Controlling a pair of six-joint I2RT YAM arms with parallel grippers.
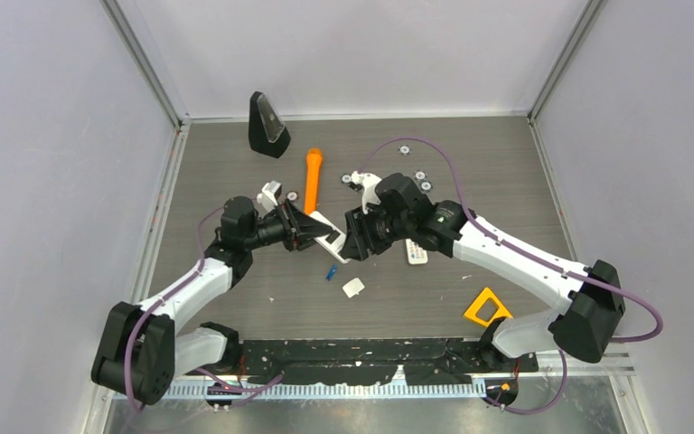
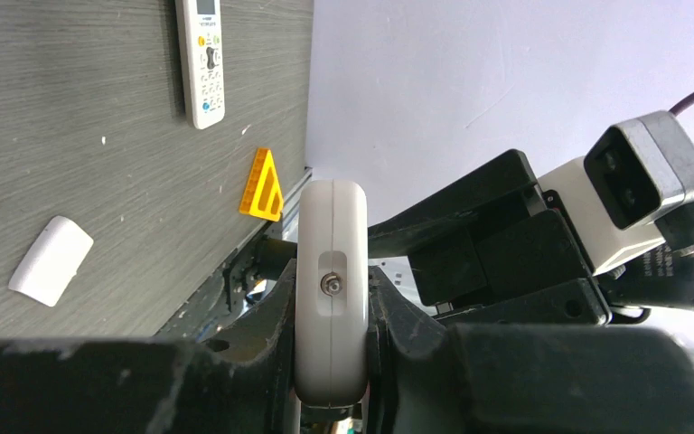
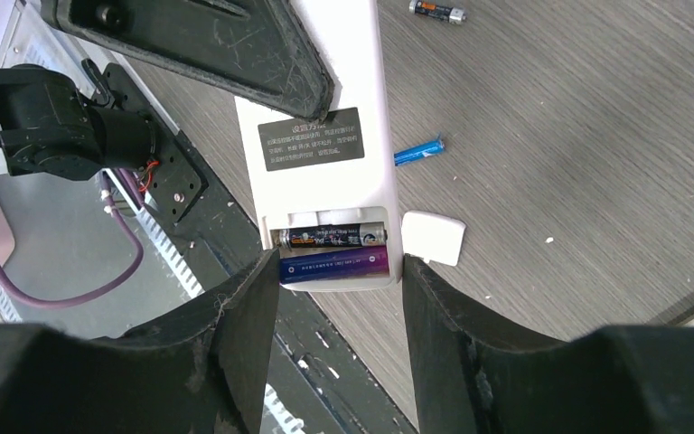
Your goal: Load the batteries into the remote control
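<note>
A white remote control [image 1: 332,242] is held above the table between both arms. My left gripper [image 2: 332,312] is shut on it, seen edge-on [image 2: 330,235]. In the right wrist view the remote control [image 3: 312,185] shows its back with the battery bay open. A dark grey battery [image 3: 332,237] and a purple battery [image 3: 332,265] lie inside. My right gripper [image 3: 341,262] closes on both sides of that end. A blue battery [image 3: 418,150] and a dark one [image 3: 437,10] lie loose on the table. The white bay cover [image 3: 433,238] lies below.
A second remote [image 1: 416,252] lies under my right arm. An orange triangle [image 1: 486,307] sits front right, an orange cylinder [image 1: 312,180] and a black wedge [image 1: 267,125] at the back. Small round discs [image 1: 405,150] are scattered back right. Walls enclose three sides.
</note>
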